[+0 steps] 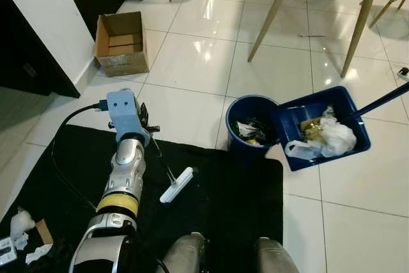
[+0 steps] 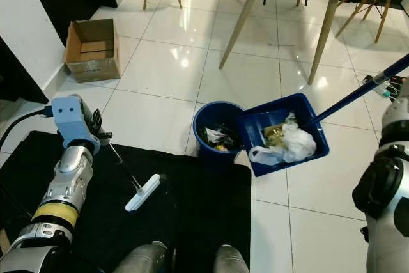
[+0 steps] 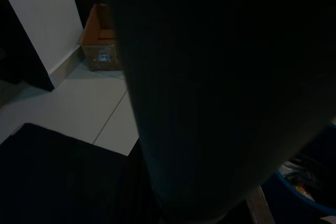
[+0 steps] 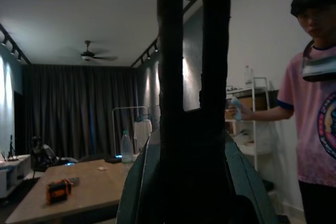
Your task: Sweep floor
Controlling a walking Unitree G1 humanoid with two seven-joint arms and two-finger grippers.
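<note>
While tilted over the bin [image 1: 250, 123], the dustpan [image 1: 319, 126] holds trash.

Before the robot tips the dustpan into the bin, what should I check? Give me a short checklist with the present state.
1. Trash is in the dustpan: ok, a white bag and scraps lie inside.
2. Dustpan meets the bin: ok, its corner overlaps the rim.
3. Room left in the bin: cannot tell, some trash is already inside.
4. Left hand holds the brush: ok, its head rests on the mat, apart from the bin.
</note>
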